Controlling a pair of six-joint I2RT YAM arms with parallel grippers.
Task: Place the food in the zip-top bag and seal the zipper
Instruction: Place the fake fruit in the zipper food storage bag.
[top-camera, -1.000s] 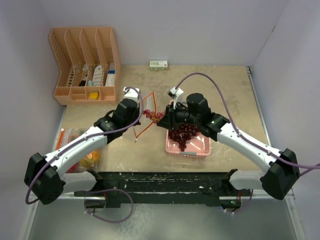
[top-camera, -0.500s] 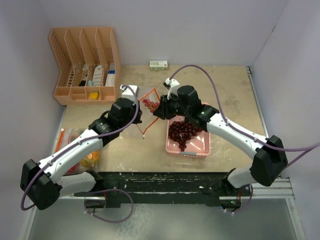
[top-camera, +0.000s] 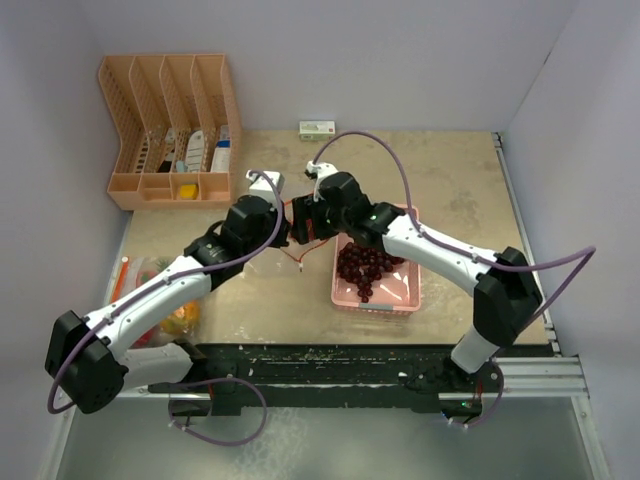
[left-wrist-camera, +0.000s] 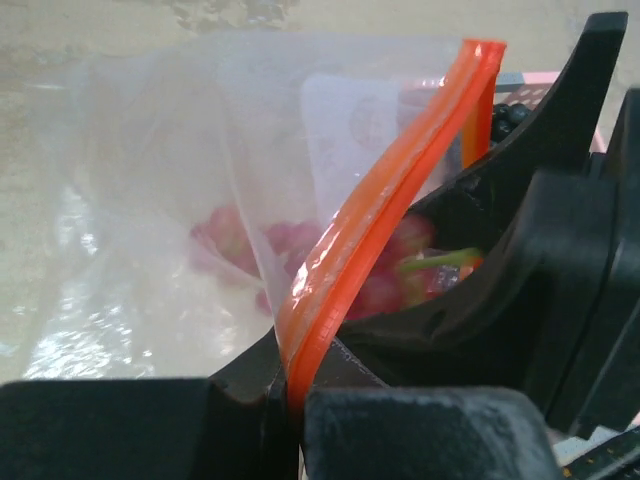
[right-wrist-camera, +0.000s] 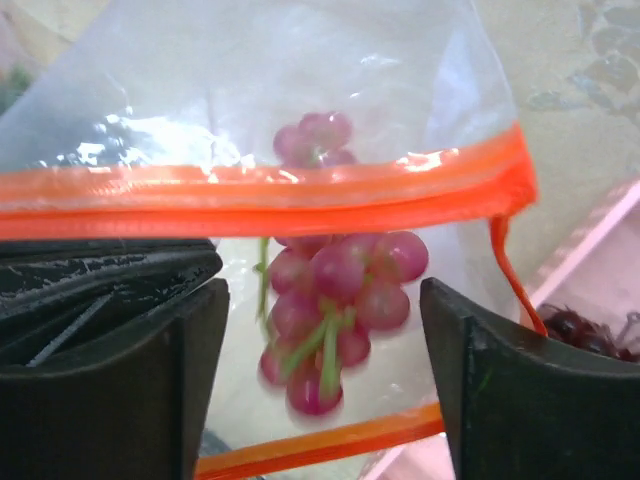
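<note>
My left gripper is shut on the orange zipper strip of the clear zip-top bag, holding its mouth up. My right gripper is open right at the bag's mouth. A bunch of pink-purple grapes hangs loose between its fingers without touching them, blurred, inside the bag's opening. More grapes show through the bag's film. In the top view both grippers meet at the bag, left of the pink tray.
The pink tray holds dark grape bunches under my right arm. Other toy fruit lies at the left edge beneath my left arm. An orange file rack stands back left, and a small box sits by the back wall.
My right gripper carried a grape bunch leftward from the tray to the bag's mouth and has opened, letting go of the bunch. The left gripper stays shut on the zipper.
</note>
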